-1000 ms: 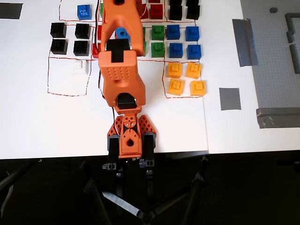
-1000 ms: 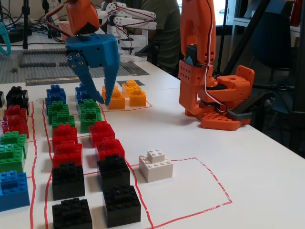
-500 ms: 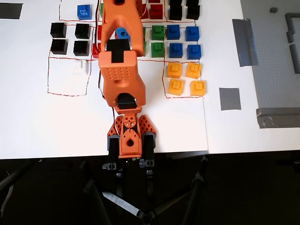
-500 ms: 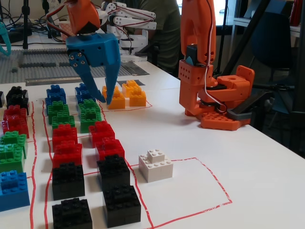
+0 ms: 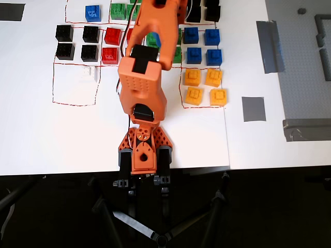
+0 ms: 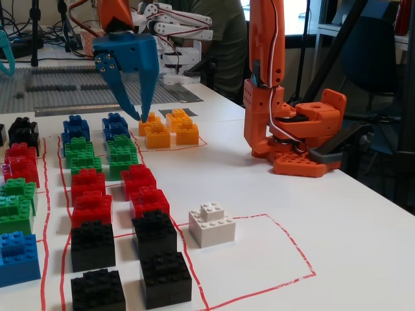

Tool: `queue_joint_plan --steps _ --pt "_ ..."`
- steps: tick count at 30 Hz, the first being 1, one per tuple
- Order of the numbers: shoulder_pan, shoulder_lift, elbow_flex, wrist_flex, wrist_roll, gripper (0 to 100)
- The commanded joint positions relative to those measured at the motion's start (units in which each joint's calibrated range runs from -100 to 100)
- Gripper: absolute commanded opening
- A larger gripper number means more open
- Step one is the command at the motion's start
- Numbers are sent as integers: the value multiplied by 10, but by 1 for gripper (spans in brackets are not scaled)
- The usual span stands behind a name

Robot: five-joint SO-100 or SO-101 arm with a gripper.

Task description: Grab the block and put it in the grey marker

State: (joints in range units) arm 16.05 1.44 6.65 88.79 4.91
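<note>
Over the grid: gripper [image 6: 130, 107] hangs above the blue and green rows, blue fingers closed, nothing between them.
Block: four yellow-orange cubes sit in a two-by-two cluster; which one is meant I cannot tell. I take the nearest, block [image 6: 150, 123], in the fixed view.
Key relation: in the fixed view the block lies just right of the fingertips and a little beyond them; overhead, the cluster [image 5: 205, 86] lies right of the arm.
Block looks: small cube, raised square stud on top, upright, close beside its neighbours.
Marker: grey marker [image 5: 253, 109] lies right of the cluster overhead, clear of it.
Judgement: grasp not yet made; neighbours leave little finger room.
</note>
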Motion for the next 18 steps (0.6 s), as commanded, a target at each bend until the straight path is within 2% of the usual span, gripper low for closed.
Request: queue_joint_plan --steps 1,12,18 --pt "41 -97 -42 16 25 0" --pt "249 -135 -55 43 137 0" --pt "359 -126 -74 63 159 0"
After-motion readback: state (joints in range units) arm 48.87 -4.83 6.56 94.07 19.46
